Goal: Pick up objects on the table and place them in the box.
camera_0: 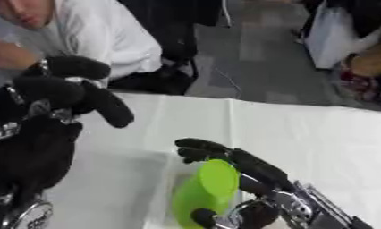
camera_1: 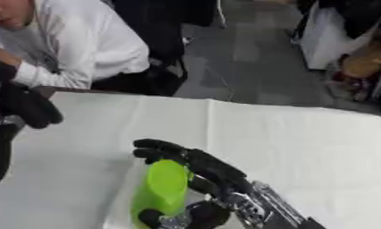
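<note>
A bright green cup (camera_0: 203, 192) lies tilted on its side near the bottom middle, held in my right hand (camera_0: 239, 166). The black fingers arch over the cup's upper side and the thumb (camera_0: 203, 217) presses from below. My left hand (camera_0: 49, 96) is raised at the left edge of the left eye view, fingers half curled with nothing in them. A clear plastic box shows by the cup in both views.
A white cloth covers the table (camera_0: 319, 138), whose far edge runs across the middle of the view. A person in a white shirt (camera_0: 99, 31) sits beyond the far left edge. Bags and clutter (camera_1: 358, 62) stand on the floor at the upper right.
</note>
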Robot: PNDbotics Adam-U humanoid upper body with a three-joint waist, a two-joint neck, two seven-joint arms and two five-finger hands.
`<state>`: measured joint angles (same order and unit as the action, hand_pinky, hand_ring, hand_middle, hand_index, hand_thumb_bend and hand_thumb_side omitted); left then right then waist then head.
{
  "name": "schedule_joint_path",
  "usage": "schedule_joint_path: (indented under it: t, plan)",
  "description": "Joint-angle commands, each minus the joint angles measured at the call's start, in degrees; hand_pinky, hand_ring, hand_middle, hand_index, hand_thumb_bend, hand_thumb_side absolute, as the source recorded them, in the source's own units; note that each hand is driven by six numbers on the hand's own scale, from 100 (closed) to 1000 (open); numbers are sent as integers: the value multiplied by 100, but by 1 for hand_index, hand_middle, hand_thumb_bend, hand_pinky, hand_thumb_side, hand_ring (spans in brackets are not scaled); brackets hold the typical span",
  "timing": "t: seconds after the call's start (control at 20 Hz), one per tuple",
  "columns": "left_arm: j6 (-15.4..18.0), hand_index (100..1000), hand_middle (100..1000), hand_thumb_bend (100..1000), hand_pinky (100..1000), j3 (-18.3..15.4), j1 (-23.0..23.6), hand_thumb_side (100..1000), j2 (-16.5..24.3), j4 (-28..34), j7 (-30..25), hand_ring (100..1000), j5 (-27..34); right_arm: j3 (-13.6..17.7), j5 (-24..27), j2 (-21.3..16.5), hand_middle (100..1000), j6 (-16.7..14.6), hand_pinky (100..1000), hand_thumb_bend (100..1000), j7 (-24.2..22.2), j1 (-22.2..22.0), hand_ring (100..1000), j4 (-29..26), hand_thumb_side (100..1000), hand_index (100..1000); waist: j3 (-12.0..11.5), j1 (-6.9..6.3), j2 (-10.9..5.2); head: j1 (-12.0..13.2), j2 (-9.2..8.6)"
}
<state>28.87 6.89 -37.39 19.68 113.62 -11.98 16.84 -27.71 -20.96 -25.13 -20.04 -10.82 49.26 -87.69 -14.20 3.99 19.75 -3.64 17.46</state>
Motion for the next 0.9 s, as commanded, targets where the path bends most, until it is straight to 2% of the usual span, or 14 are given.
schedule_joint_path:
  t: [0.05,0.1,0.15,0.55,0.75,0.8,0.85,0.9]
  plan:
    - [8,783,769,202,564,-33,-89,905,73,97,-19,531,22,78,-37,-5,1000,-53,843,390,-17,43,834,1,906,1000,11,-30,-112,-5,-19]
    - [9,783,769,202,564,-34,-89,905,73,97,-18,531,23,82,-17,1,1000,-74,847,389,-12,41,833,18,977,1000,13,-32,-112,-3,-19]
    - [10,783,769,202,564,-35,-90,905,73,97,-18,531,23,86,14,4,1000,-96,851,357,-2,40,829,36,1000,1000,13,-32,-112,-1,-19]
    - [11,783,769,203,564,-34,-97,906,72,97,-20,531,27,113,507,-4,1000,-97,868,168,256,61,835,155,1000,1000,13,-30,-107,22,-21]
    - [7,783,769,203,565,-36,-96,906,74,97,-18,532,29,103,511,-25,1000,-109,866,179,288,63,833,127,1000,1000,22,-32,-109,32,-26]
    - [7,783,769,203,565,-35,-95,906,76,97,-18,532,29,104,487,-28,1000,-126,859,253,281,62,825,103,1000,1000,26,-33,-111,33,-28]
    - [7,783,769,203,565,-35,-93,907,77,97,-19,532,29,96,436,-39,1000,-161,851,420,250,64,819,75,937,1000,28,-33,-111,35,-30]
    - [8,783,769,202,564,-34,-91,907,79,97,-20,532,29,97,327,-57,1000,-197,830,539,200,73,798,38,557,1000,32,-34,-113,38,-30]
